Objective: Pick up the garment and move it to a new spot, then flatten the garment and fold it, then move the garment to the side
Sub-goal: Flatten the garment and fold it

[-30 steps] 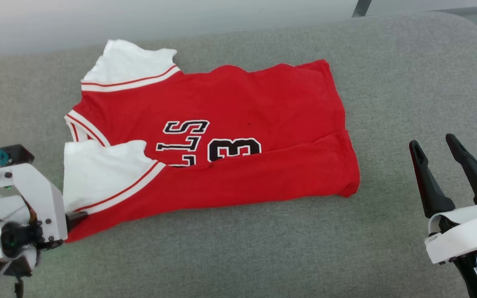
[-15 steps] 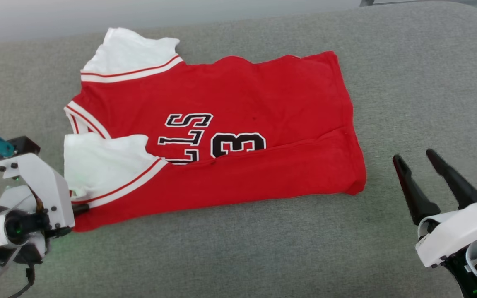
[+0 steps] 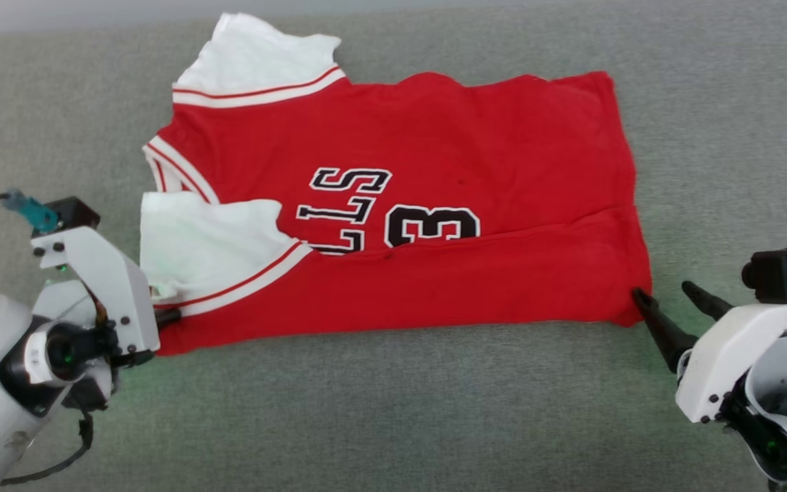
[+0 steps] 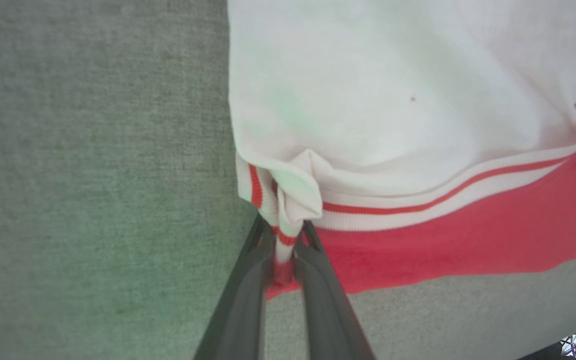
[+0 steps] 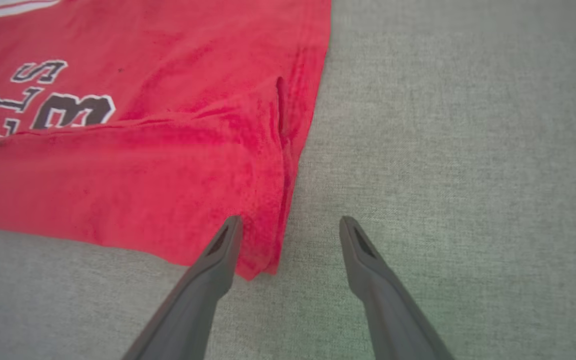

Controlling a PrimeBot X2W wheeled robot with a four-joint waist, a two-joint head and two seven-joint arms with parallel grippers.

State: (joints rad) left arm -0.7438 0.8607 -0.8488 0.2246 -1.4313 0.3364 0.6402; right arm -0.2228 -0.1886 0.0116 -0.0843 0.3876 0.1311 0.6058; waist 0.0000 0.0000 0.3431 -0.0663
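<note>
head view: the garment (image 3: 434,171) lies spread on the grey upholstered surface (image 3: 393,410), with its long axis running across the picture. the two white sleeves are at the robot's left end and the red hem is at the right end. the near long edge is folded over onto the body and covers the lower part of the black-and-white lettering (image 3: 393,215). the near sleeve (image 3: 209,242) lies on top of the red body.

the left gripper (image 3: 167,316) is at the near left corner of the garment. in the left wrist view its jaws are closed almost fully, with only a thin gap between them, and they pinch a bunched fold of the sleeve's striped trim (image 4: 284,235) and the red cloth under it.

the right gripper (image 3: 662,290) is at the near right corner of the hem. in the right wrist view its jaws stand wide apart and hold nothing. one finger (image 5: 218,255) lies over the red corner, and the other finger (image 5: 368,265) is over bare grey fabric just beside the hem. the pictures do not show whether the fingertips touch the cloth.
</note>
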